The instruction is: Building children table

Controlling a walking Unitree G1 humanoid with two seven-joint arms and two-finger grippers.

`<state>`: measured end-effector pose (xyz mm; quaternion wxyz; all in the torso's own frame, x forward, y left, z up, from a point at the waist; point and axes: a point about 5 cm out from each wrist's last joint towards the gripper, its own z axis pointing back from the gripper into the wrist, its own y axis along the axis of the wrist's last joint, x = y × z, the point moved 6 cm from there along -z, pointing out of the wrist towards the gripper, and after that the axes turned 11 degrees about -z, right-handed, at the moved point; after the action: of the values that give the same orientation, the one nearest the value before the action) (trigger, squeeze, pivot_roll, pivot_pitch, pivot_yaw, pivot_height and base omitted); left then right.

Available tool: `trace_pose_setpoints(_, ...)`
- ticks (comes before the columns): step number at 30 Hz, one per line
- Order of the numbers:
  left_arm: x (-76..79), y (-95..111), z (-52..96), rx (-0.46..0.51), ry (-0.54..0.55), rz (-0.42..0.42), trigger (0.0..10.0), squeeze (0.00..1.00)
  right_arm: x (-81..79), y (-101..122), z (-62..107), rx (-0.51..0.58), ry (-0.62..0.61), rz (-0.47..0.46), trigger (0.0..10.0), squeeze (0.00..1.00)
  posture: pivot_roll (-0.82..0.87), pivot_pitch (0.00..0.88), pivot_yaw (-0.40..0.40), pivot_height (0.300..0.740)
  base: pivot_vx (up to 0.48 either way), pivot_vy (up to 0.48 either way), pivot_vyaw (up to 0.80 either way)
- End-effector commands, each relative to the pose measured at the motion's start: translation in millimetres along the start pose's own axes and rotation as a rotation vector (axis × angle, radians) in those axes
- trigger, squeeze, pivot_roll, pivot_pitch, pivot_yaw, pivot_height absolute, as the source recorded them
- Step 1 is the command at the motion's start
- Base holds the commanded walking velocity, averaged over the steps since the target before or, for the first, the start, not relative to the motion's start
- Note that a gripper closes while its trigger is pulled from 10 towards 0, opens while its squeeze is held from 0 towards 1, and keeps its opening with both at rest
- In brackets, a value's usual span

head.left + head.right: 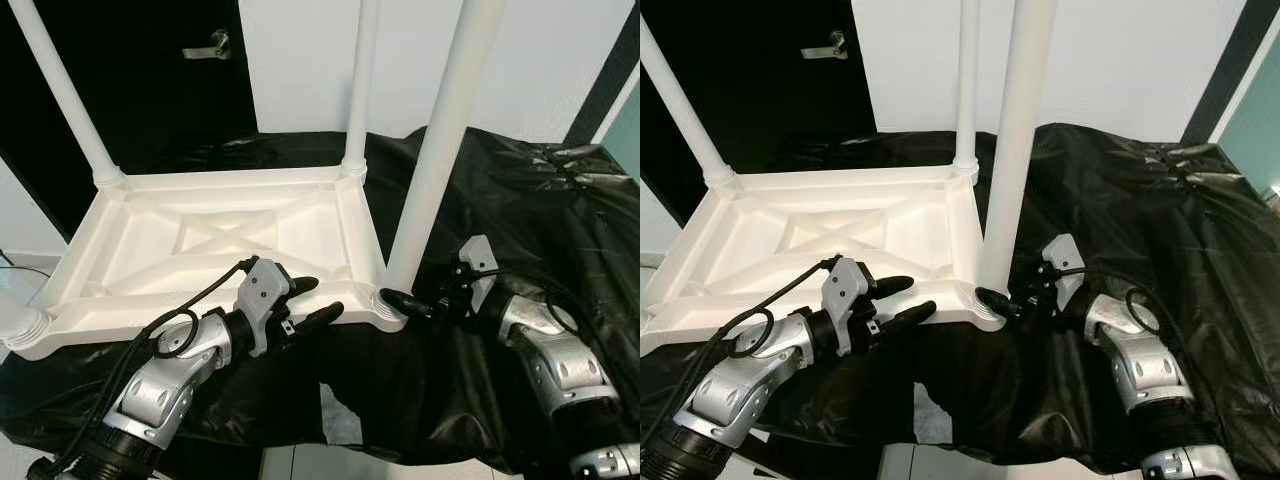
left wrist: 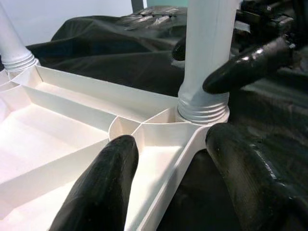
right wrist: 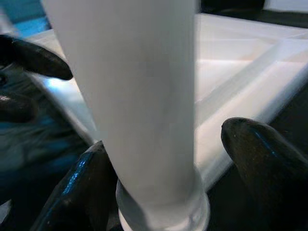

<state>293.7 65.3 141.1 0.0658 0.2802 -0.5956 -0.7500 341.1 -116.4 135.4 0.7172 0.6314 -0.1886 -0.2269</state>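
Standing straight up at the near right corner of the upside-down white table top (image 1: 210, 240), the white leg (image 1: 440, 150) is right in front of the right gripper (image 1: 408, 300), which is the nearer one. Its two black fingers are spread on either side of the leg's bottom, close but not squeezing as far as I can tell. The left gripper (image 1: 318, 298) is open too, one finger above the table's near rim and one outside it, just beside that corner. Every leg is a long, smooth, round tube with screw rings at its foot. A crinkly, shiny black sheet (image 1: 540, 210) lies under the ribbed plastic table
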Motion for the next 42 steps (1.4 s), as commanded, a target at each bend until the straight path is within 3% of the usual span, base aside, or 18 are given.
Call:
trace_pose_setpoints(1,6.3,2,3.6,0.004,-0.064,-0.012,10.0,0.0,-7.3,-1,-5.9,-0.023,0.095,0.011,10.0,0.0,0.07,0.0,-0.032,0.74,0.0,0.0,0.0)
trace_pose_setpoints(4,5.7,3,6.3,-0.003,-0.058,-0.016,10.0,0.0,-17.6,2,-13.8,-0.069,0.237,0.053,10.0,0.0,0.09,0.0,-0.038,0.74,0.0,0.0,0.0)
trace_pose_setpoints(9,5.9,3,9.2,-0.009,-0.053,-0.016,10.0,0.0,-20.1,5,-16.6,-0.084,0.313,0.13,10.0,0.0,0.1,0.0,-0.044,0.74,0.0,0.0,0.0)
trace_pose_setpoints(10,6.1,2,9.6,-0.011,-0.052,-0.016,10.0,0.0,-19.6,2,-15.8,-0.106,0.33,0.13,7.5,0.0,0.1,0.0,-0.046,0.74,0.0,0.0,0.0)
trace_pose_setpoints(11,6.1,3,10.2,-0.012,-0.048,-0.015,10.0,0.0,-17.4,-2,-13.4,-0.135,0.341,0.11,0.0,0.0,0.1,0.0,-0.052,0.74,0.0,0.0,0.0)
trace_pose_setpoints(24,8.9,3,8.8,-0.01,-0.046,-0.008,10.0,0.0,-5.0,-7,-1.1,-0.132,0.255,0.049,0.0,0.0,0.08,0.0,-0.05,0.74,0.0,0.0,0.0)
trace_pose_setpoints(26,11.8,4,2.9,0.003,-0.063,-0.001,10.0,0.0,-3.7,-12,-6.3,-0.1,0.068,0.021,0.0,0.0,0.04,0.0,-0.04,0.74,0.0,0.0,0.0)
trace_pose_setpoints(27,11.8,4,2.9,0.003,-0.063,-0.001,10.0,0.0,-3.7,-12,-6.3,-0.1,0.068,0.021,0.0,0.0,0.04,0.0,-0.04,0.74,0.0,0.0,0.0)
trace_pose_setpoints(31,15.6,5,-1.4,0.012,-0.087,0.005,10.0,0.0,-4.7,-14,-19.8,0.004,-0.251,-0.059,0.0,0.0,0.02,0.0,-0.033,0.74,0.0,0.0,0.0)
trace_pose_setpoints(32,15.6,5,-1.4,0.012,-0.087,0.005,10.0,0.0,-4.7,-14,-19.8,0.004,-0.251,-0.059,0.0,0.0,0.02,0.0,-0.033,0.74,0.0,0.0,0.0)
trace_pose_setpoints(36,18.0,5,-1.7,0.012,-0.103,0.011,10.0,0.0,-12.0,-19,-31.5,0.082,-0.565,-0.162,0.0,0.0,0.01,0.0,-0.016,0.74,0.0,0.0,0.0)
trace_pose_setpoints(40,19.4,5,-2.1,0.013,-0.112,0.013,10.0,0.0,-17.0,-19,-34.9,0.111,-0.678,-0.213,0.0,0.0,0.01,0.0,-0.009,0.74,0.0,0.0,0.0)
trace_pose_setpoints(42,19.8,6,-2.4,0.014,-0.116,0.013,10.0,0.0,-22.2,-15,-39.9,0.123,-0.675,-0.205,0.0,0.0,0.01,0.0,-0.006,0.74,0.0,0.0,0.0)
